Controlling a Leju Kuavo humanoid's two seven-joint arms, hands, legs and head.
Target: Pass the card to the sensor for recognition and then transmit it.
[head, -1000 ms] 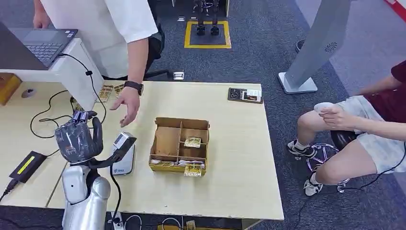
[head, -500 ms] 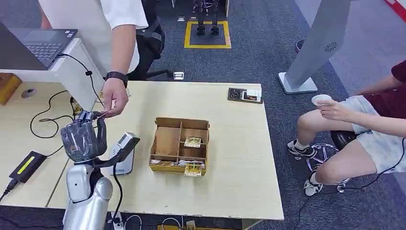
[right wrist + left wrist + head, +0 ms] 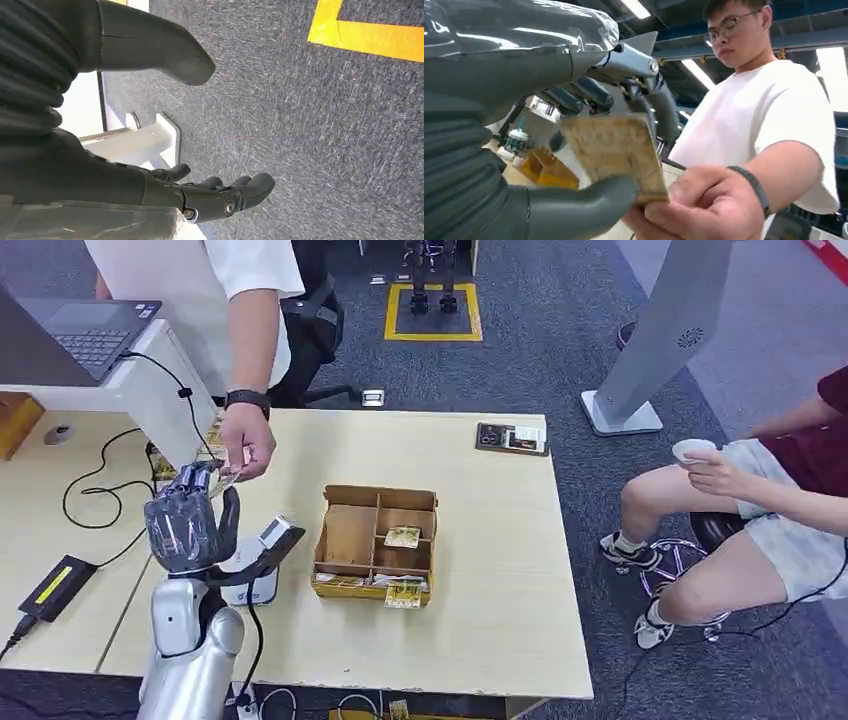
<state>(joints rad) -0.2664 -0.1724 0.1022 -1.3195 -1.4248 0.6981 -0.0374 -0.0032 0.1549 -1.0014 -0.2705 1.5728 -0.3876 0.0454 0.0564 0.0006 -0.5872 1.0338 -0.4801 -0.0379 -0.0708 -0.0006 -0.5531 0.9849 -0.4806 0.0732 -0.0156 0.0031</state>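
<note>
1. The robot's left hand [image 3: 185, 525] is raised above the left part of the pale wooden worktop [image 3: 480, 570], its thumb and dark fingers pinching a tan, patterned card [image 3: 616, 152]
2. A standing person in a white T-shirt, black band at the wrist, reaches down from the worktop's far edge; that person's hand [image 3: 245, 445] grips the same card at its other end, as the left wrist view shows
3. In the head view the card shows as a small tan strip between the two hands
4. A small white sensor unit stands on the worktop just beside the left hand, toward the near edge
5. A brown cardboard box with open compartments [image 3: 375, 542] sits mid-worktop, more cards lying in its compartments
6. The right hand [image 3: 200, 192] hangs over dark grey carpet [image 3: 310, 130], fingers apart and holding nothing
7. A black tray [image 3: 511, 438] lies by the far right corner; a seated person holds a white cup [image 3: 692, 450] beyond the worktop's right edge
</note>
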